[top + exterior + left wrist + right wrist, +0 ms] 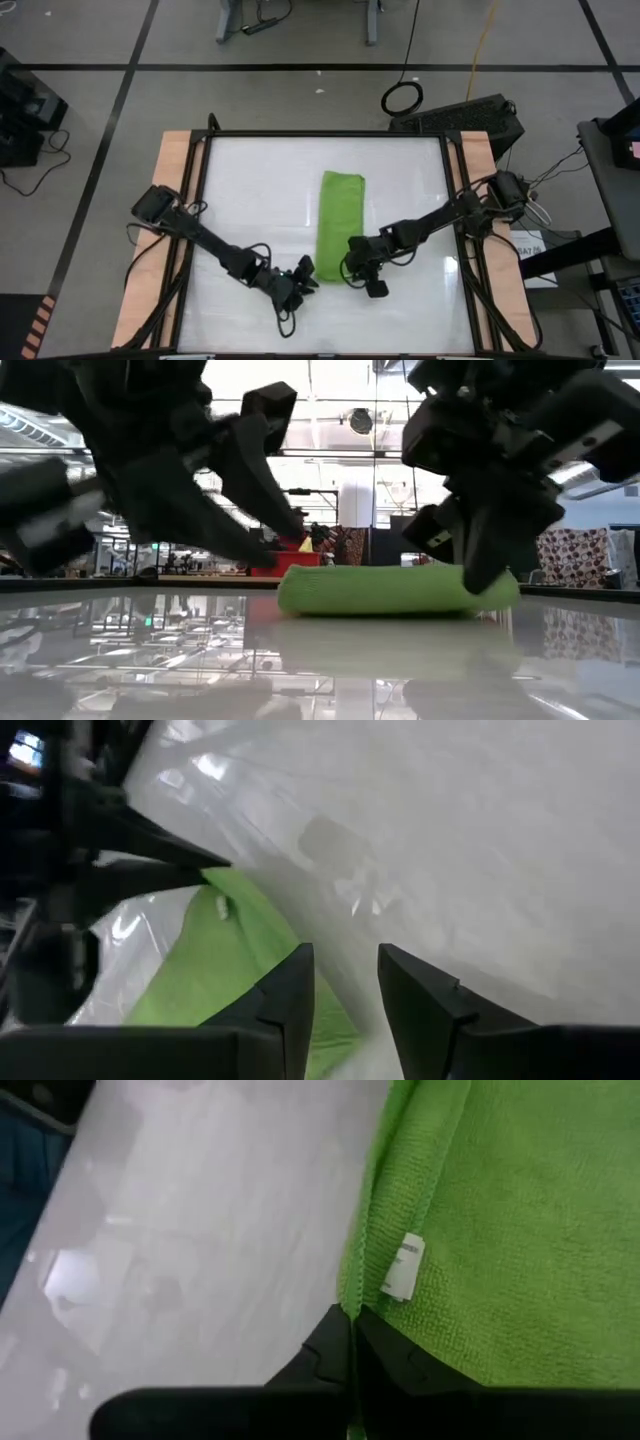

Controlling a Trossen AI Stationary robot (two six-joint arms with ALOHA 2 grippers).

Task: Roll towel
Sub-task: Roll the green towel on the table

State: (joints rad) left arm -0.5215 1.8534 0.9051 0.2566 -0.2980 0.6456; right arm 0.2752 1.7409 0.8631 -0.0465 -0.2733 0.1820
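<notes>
Towel (339, 218): right pincer (356, 272) clamped on near edge; left pincer (303, 274) apart beside corner. Grip both corners evenly, then roll.

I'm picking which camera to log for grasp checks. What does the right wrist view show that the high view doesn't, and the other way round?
Only the right wrist view: a small white tag on the towel, with the right end effector shut on the towel's edge. Only the high view: the whole table and the left end effector beside the towel's near end. Both show the green towel.
</notes>
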